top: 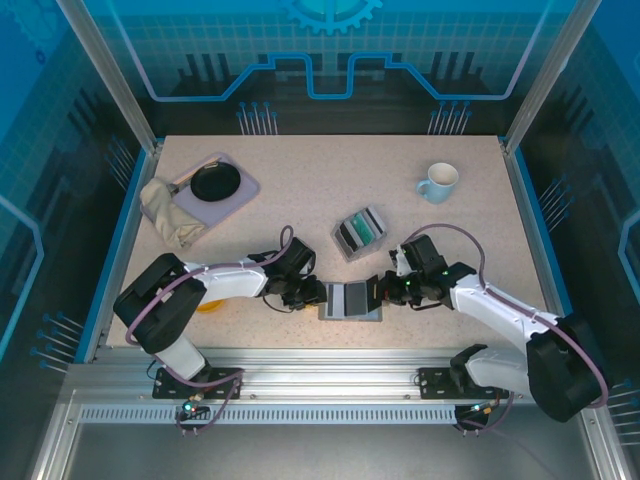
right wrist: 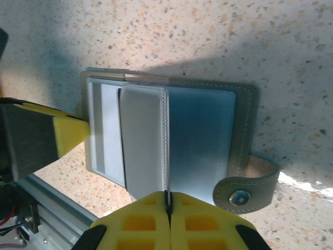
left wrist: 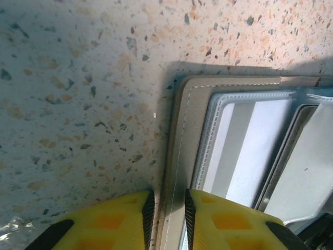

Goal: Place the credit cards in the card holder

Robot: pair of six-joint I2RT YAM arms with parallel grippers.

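The left gripper (left wrist: 167,211) has its fingers a narrow gap apart, straddling the grey edge of the card holder (left wrist: 179,130); whether the pads press on it cannot be told. The right gripper (right wrist: 167,200) is pinched together on the stitched edge of the holder's inner leaf. Farther back on the table (top: 300,190) sit a cloth (top: 165,212), a tray (top: 240,195), the credit cards (top: 365,228) standing in a clear slotted box (top: 340,238), and a mug (top: 438,182). The holder lies open near the front edge, its long axis running left to right between both grippers, with its snap strap (right wrist: 244,192) beside the right fingers.
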